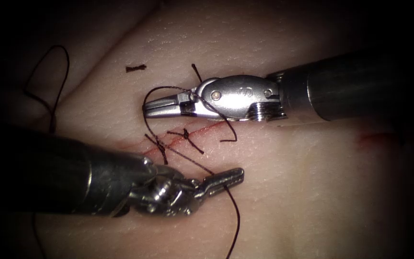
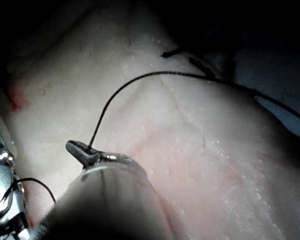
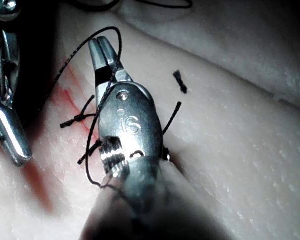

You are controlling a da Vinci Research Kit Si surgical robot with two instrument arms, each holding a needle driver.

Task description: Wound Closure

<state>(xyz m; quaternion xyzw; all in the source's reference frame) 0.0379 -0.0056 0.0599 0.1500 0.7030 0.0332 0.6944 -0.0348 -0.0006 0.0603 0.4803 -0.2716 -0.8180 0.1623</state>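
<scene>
The tissue [image 1: 288,182] carries a slanting red cut [image 1: 207,128] with two dark knots [image 1: 185,134] on it. My left tool [image 1: 230,176] lies just below the cut, its jaws shut on the thread [image 1: 188,160], which runs from the loop around my right tool to the jaws and then hangs down. In the left wrist view the thread [image 2: 120,90] arcs away from the left tool's tip [image 2: 80,150]. My right tool [image 1: 149,108] sits above the cut, pointing left, jaws shut with nothing between them. A loop of thread [image 3: 107,35] is wound around the right tool [image 3: 104,50].
A short cut end of thread [image 1: 135,68] lies on the tissue above and left of the right tool. Slack thread [image 1: 58,72] curls over the dark far left. A smear of red fluid [image 1: 374,139] marks the tissue at the right.
</scene>
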